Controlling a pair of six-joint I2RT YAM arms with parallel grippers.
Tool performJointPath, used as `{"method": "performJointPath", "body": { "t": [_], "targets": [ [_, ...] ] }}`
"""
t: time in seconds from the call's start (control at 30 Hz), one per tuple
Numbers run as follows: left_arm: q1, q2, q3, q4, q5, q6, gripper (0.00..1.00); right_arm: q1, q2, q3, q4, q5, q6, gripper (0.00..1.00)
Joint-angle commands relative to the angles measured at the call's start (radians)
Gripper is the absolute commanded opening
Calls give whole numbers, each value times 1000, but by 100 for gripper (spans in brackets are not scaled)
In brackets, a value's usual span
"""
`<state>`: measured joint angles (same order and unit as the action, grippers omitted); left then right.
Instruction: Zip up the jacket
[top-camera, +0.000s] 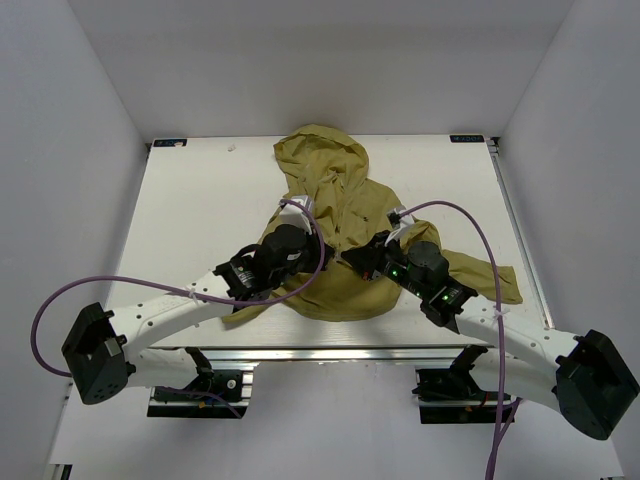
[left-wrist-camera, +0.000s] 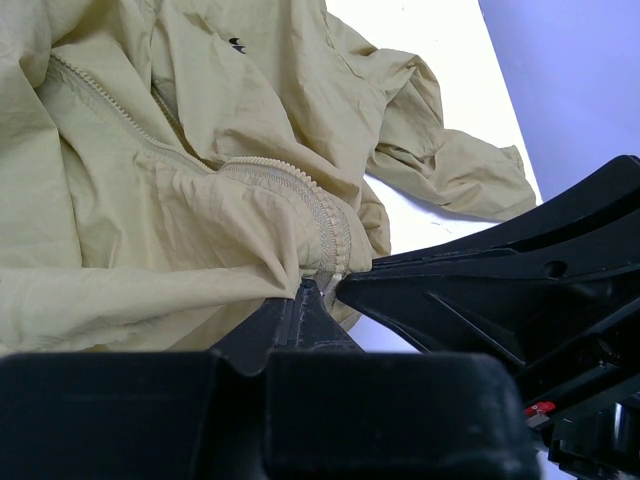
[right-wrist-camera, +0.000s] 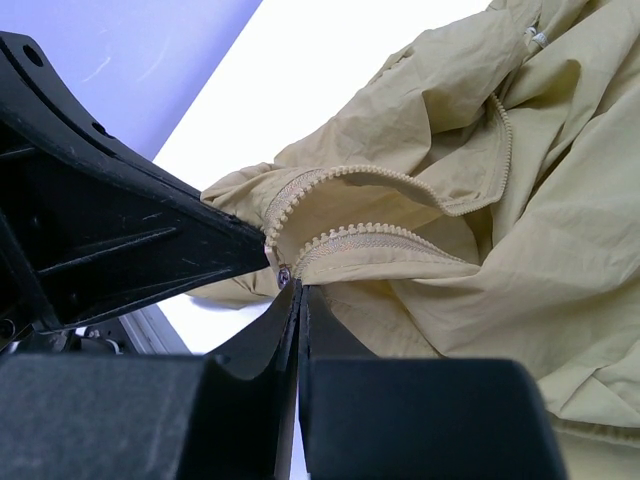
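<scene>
Jacket (top-camera: 340, 200), olive and hooded, lies spread across the middle of the white table (top-camera: 200, 190) in the overhead view, hood at the far side, both arms meeting at its lower front. From the left wrist, the left claw (left-wrist-camera: 305, 292) is pinched tight on fabric beside the zipper (left-wrist-camera: 330, 215) at the hem, with the right claw (left-wrist-camera: 347, 284) touching alongside. From the right wrist, the right claw is closed on the hem edge below two parted zipper rows.

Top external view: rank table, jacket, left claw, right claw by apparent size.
1. table, largest
2. jacket
3. left claw and right claw: these look about the same size, both shut at the jacket's lower front, so I am not ranking one over the other.
</scene>
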<state>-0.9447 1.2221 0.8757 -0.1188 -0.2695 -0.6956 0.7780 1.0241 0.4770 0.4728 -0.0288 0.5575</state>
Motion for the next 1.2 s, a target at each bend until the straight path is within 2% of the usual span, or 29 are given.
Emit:
{"method": "performJointPath", "body": {
  "t": [0.0, 0.53, 1.17],
  "targets": [
    [-3, -3, 3, 5, 6, 10, 0, -5, -13, 48, 32, 3, -22, 0],
    [-3, 5, 16, 5, 21, 11, 0, -5, -41, 48, -19, -25, -39, 0],
    [-3, 11, 19, -5, 23, 24, 0, -6, -38, 57, -25, 21, -54, 0]
  ]
}}
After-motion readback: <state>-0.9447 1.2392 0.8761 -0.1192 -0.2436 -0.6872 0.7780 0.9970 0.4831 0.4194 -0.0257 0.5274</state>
